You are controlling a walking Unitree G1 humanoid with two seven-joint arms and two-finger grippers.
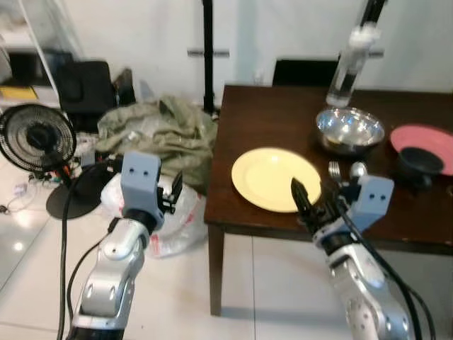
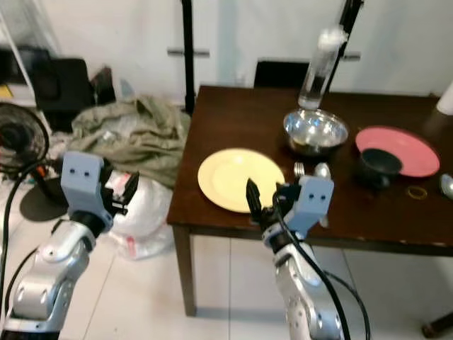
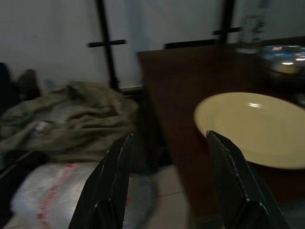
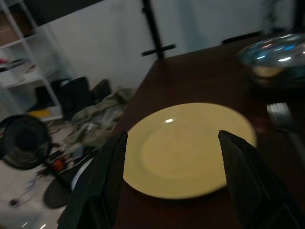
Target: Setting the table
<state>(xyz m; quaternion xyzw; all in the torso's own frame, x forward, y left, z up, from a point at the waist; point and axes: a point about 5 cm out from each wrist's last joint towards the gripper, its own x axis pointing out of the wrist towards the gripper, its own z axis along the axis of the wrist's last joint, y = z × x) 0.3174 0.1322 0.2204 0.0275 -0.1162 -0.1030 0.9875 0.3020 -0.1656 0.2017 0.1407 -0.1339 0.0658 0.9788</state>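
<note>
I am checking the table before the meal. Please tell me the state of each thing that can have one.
yellow plate: empty, flat near the table's front edge
steel bowl: upright
black bowl: upright, on the table by the pink plate
bottle: standing upright
fork: lying beside the yellow plate
left gripper: open, holding nothing
right gripper: open, holding nothing
</note>
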